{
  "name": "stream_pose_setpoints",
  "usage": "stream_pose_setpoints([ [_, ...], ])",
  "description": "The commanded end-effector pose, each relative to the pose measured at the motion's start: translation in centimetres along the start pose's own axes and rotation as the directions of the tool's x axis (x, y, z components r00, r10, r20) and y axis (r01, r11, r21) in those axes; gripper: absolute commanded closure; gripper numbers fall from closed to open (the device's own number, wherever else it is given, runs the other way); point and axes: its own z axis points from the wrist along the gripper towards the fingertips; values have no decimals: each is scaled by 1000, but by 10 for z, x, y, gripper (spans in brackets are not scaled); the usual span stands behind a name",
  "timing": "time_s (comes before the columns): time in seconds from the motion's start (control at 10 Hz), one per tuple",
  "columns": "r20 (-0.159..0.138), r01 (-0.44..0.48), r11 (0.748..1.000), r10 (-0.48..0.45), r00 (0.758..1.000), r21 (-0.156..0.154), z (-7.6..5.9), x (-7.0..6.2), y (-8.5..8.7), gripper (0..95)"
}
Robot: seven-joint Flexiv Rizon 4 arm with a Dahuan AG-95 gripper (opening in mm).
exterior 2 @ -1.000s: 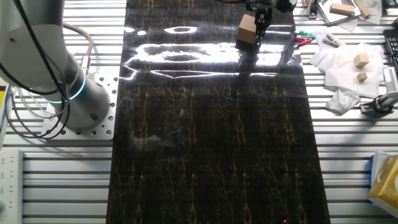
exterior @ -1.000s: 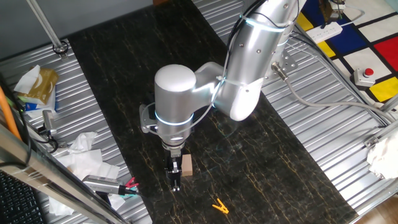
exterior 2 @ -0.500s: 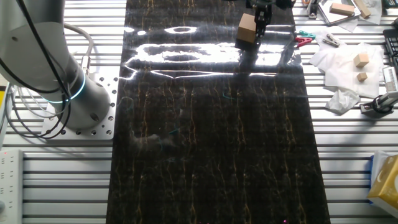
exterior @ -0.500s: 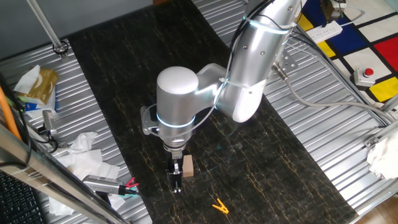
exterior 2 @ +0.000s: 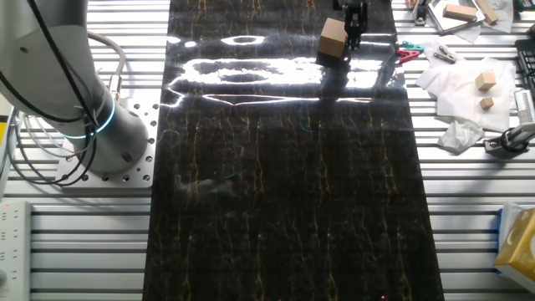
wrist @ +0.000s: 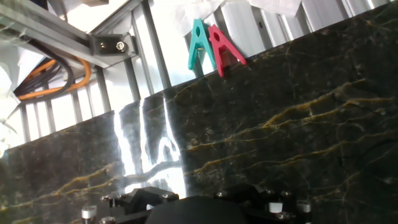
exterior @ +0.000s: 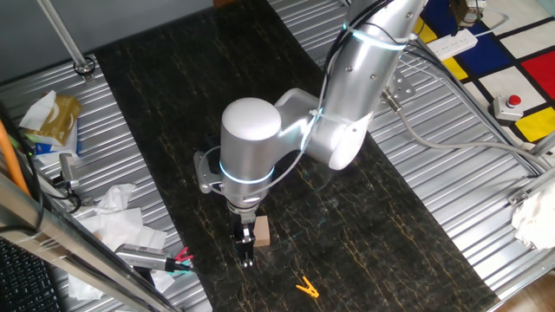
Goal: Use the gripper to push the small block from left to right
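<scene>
The gripper [exterior: 246, 252] touches the cubic wooden small block [exterior: 260, 231].

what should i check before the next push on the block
1. Claw down at block height: ok, it stands right beside the block.
2. Claw touching block: ok, no gap shows from either fixed camera.
3. Block flat on the mat: ok.
4. Path on the far side of the block: ok; the orange clip lies nearer the mat's end, off that line.
5. Claw shut: cannot tell, fingers too small and dark.
6. Block seen from the hand camera: not ok, only mat and two clips show.
</scene>
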Motion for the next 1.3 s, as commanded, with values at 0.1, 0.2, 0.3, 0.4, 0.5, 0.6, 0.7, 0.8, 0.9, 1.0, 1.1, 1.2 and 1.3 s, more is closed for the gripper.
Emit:
stream_pose_setpoints([
  [0.1,-7,37,999,-37,999,0,-8,-3,-11,0],
  [0.2,-9,39,999,-39,999,1,-9,-3,-13,0],
  [0.3,-9,40,999,-40,999,-1,-8,-1,-16,0],
  [0.4,-9,37,999,-37,999,-4,-7,1,-18,0],
  [0.5,-11,24,1000,-24,1000,-13,-7,1,-18,0],
  [0.6,-13,6,1000,-6,1000,-24,-7,1,-18,0],
  [0.7,-14,-10,999,10,1000,-37,-6,2,-17,0],
  [0.8,-21,-44,997,43,999,-66,-4,2,-15,0],
  [0.9,-23,-61,995,60,998,-75,-2,3,-12,0],
  [1.0,-23,-72,994,71,997,-78,0,4,-7,0],
  [1.1,-22,-78,994,76,997,-78,2,5,-4,0],
  [1.2,-21,-81,994,80,997,-78,5,6,-1,0],
  [1.3,-20,-86,993,84,996,-76,7,7,2,0],
])
